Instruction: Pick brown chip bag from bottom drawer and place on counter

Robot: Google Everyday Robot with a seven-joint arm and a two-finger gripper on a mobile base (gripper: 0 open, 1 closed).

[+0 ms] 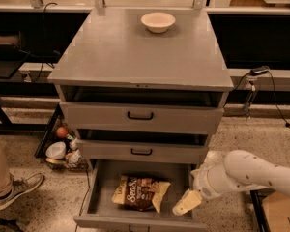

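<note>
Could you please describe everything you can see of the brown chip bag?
The brown chip bag is a crinkly snack bag, dark brown in the middle with tan-yellow edges and white lettering. It lies flat, face up, on the floor of the open bottom drawer, roughly centred. The gripper hangs close to its right edge in the picture; they do not touch.

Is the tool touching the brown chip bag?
Apart. Camera view shows bottom drawer floor between the brown chip bag and the tool right of it.
</note>
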